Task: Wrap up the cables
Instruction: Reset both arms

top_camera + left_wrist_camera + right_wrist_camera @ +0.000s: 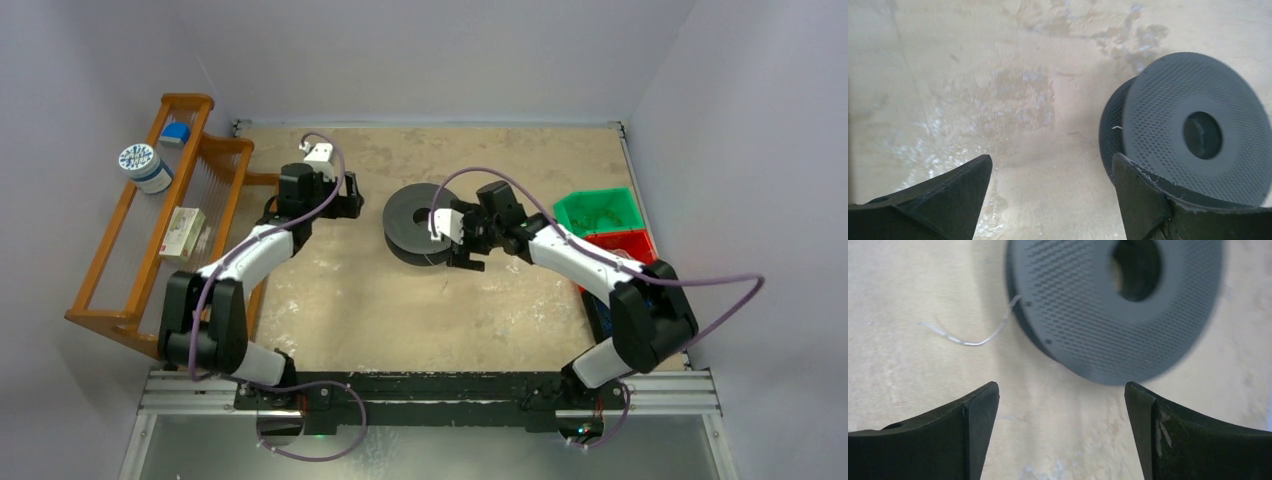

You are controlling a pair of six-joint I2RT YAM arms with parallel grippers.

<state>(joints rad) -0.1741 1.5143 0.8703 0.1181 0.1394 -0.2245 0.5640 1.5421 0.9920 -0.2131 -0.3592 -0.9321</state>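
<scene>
Cable tail (970, 344) loose at spool (1083, 305) rim, spool well apart from table (330, 310) edges.

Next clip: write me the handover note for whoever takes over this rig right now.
Grippers: left gripper open and empty, apart from the spool; right gripper open and empty, close by the spool's other side.
Things: the spool stands mid-table; the cable runs from it as a short loose tail lying on the table.
Done: the amount wound is hidden between the flanges.
Left: probably wind in the tail.
</scene>
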